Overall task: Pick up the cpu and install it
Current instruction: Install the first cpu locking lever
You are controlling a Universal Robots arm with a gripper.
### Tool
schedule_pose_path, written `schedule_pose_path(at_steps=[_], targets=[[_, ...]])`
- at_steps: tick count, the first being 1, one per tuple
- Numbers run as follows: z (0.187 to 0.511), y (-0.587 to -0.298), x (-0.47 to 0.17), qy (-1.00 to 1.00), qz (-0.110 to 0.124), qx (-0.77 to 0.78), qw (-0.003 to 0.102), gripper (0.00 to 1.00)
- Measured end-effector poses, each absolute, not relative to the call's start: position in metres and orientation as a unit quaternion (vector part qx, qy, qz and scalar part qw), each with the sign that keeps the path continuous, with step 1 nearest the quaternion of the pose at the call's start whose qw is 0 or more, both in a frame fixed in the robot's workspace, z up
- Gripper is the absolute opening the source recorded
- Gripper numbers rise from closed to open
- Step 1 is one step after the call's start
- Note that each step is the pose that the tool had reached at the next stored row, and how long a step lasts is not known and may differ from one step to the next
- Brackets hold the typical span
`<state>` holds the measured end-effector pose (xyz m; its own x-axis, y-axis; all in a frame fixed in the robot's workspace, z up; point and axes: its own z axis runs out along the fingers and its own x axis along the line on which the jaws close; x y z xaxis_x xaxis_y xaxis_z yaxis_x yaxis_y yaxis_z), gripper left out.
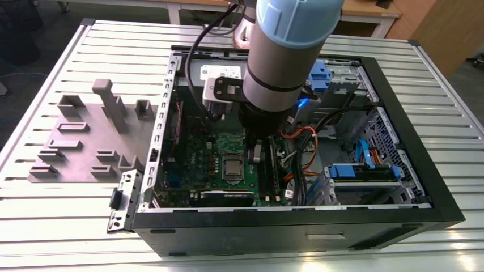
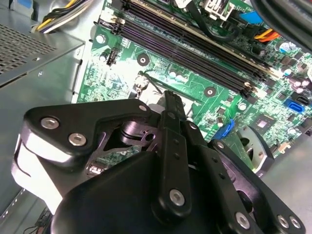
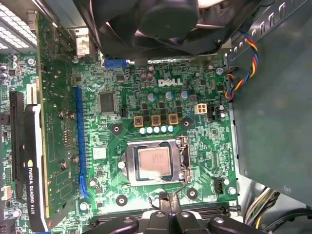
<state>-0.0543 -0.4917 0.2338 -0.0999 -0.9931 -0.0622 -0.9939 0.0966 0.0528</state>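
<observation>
We see the pincer low inside the open case, close over the green board; its two black fingers look pressed together with nothing between them; the cpu lies flat in its socket, just past the fingertips and not touching them; the fan sits farther off.
</observation>
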Motion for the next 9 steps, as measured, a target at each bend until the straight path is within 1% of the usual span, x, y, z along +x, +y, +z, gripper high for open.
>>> schedule_pose_path(at_steps=[5,9], targets=[[0.2333,-0.4918,-0.0543,0.735,0.037,-0.677,0.002,0.11],[0.2328,-0.4918,-0.0544,0.725,0.036,-0.688,0.001,0.11]])
